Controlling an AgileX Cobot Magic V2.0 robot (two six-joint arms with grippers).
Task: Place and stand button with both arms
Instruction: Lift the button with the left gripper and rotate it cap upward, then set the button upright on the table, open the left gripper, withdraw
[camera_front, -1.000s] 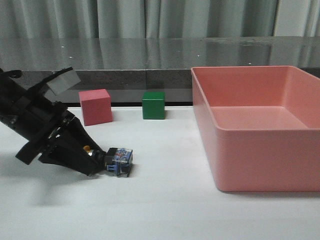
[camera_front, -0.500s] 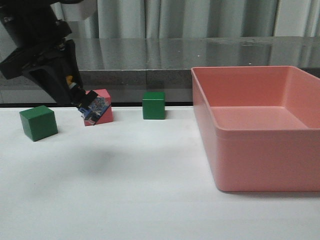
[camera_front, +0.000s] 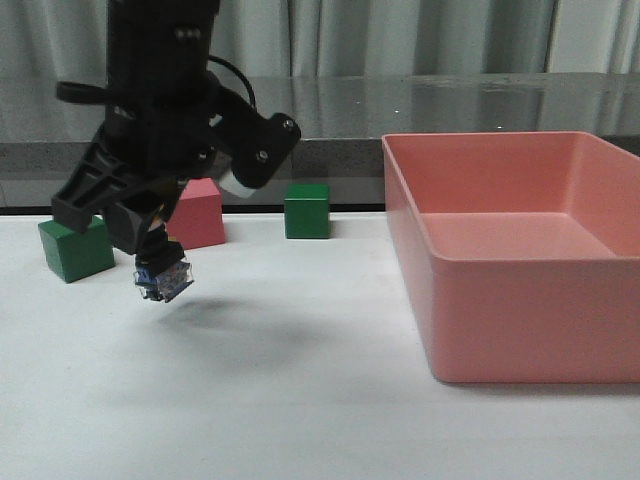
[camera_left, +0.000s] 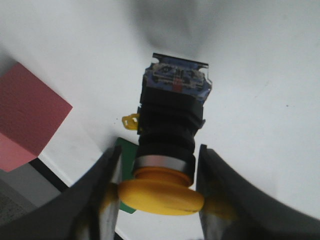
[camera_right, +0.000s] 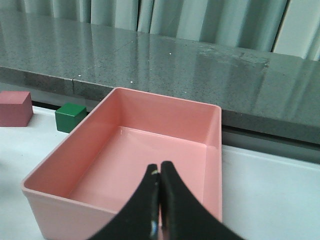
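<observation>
1. The left pincer (camera_front: 150, 255) pinched the button (camera_front: 163, 278) by its yellow cap, holding it in the air above the white desk (camera_front: 300, 400), base pointing down and slightly tilted.
2. In the left wrist view, the button (camera_left: 170, 130) sat between both fingers (camera_left: 102, 190).
3. A red cube (camera_front: 196, 212) and two green cubes (camera_front: 75, 249) (camera_front: 307, 210) stood behind on the desk.
4. The right pincer (camera_right: 160, 200) was pressed together, holding nothing, above the pink bin (camera_right: 150, 150).

Curtains (camera_front: 400, 35): grey-green, pleated, at 12 o'clock.
Ledge (camera_front: 450, 100): glossy dark stone, reflective.
Desk (camera_front: 300, 400): white, evenly lit.
</observation>
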